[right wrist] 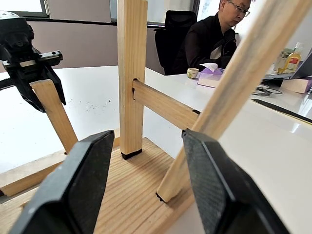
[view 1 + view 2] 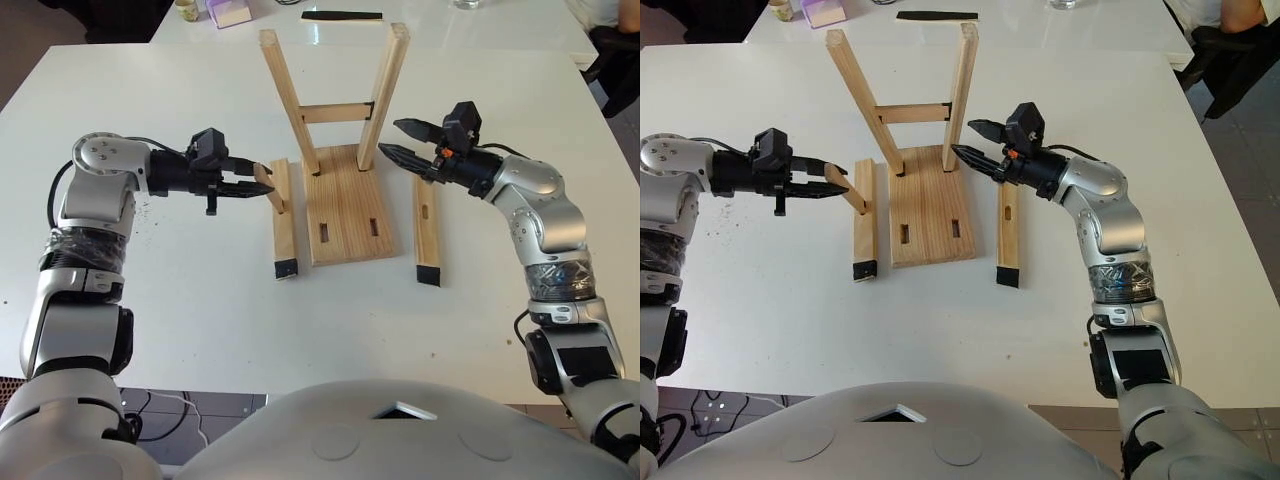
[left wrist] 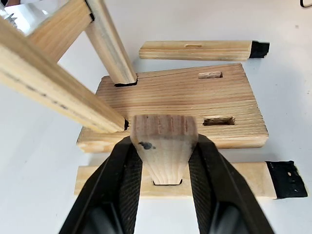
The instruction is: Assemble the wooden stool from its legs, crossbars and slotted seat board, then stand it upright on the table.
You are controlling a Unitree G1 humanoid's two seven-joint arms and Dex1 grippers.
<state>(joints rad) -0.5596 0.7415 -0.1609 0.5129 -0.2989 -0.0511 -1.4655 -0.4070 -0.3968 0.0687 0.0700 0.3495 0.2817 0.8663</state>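
Left claw (image 2: 262, 185) grips a crossbar (image 3: 165, 141) pegged into the leg (image 2: 284, 232) beneath it. Right claw (image 2: 392, 138) gapes open beside the upright leg (image 2: 383, 90)

No words or numbers can be read. The bottle (image 1: 293, 57) far behind the wooden legs (image 1: 131, 73) is too small to tell any print.

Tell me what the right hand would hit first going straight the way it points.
Most likely the nearer upright leg standing in the seat board; the open right hand points at it, though depth is unclear.
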